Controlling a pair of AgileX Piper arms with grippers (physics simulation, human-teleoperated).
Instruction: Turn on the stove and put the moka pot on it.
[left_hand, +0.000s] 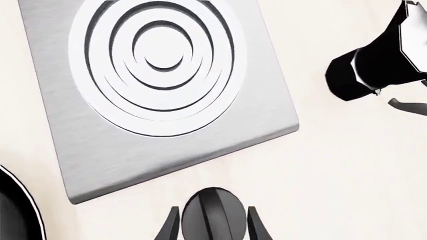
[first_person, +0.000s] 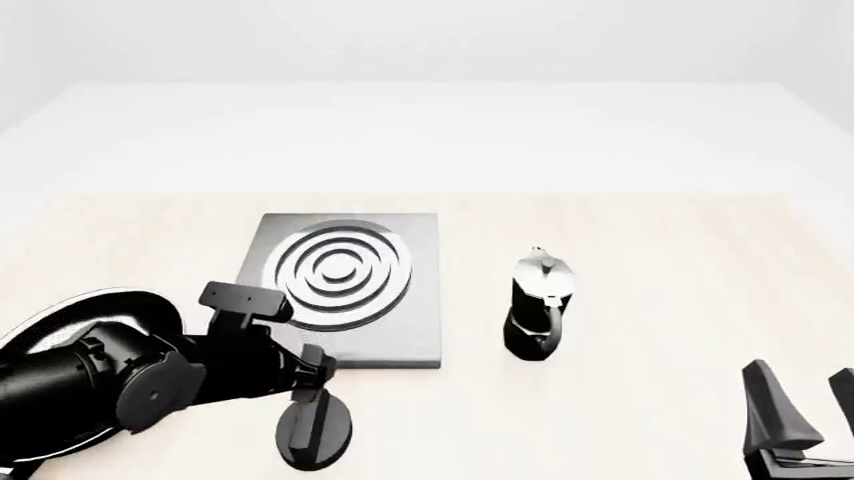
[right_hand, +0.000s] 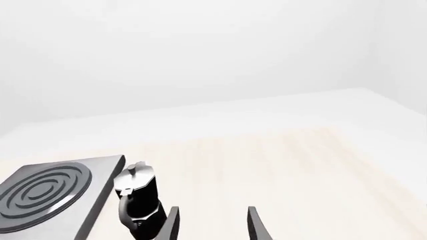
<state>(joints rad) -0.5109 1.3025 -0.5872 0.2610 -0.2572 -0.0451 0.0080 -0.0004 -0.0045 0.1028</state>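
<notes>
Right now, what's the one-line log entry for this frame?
left hand: fingers either side of knob | right hand: open, empty | moka pot: upright on table, right of stove | burner: bare

I see a black frying pan (first_person: 80, 310) with pale rim at the near-left of the light wood table (first_person: 641, 250), partly hidden.

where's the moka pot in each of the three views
Front view: moka pot stands upright on the table, right of centre, just right of the stove, apart from it.
Left wrist view: at the upper right edge, partly cut off, beyond the stove's corner.
Right wrist view: lower left, close beside the stove's edge, well off to the left of the right gripper.
Shared landmark: the stove's concentric burner rings.
</notes>
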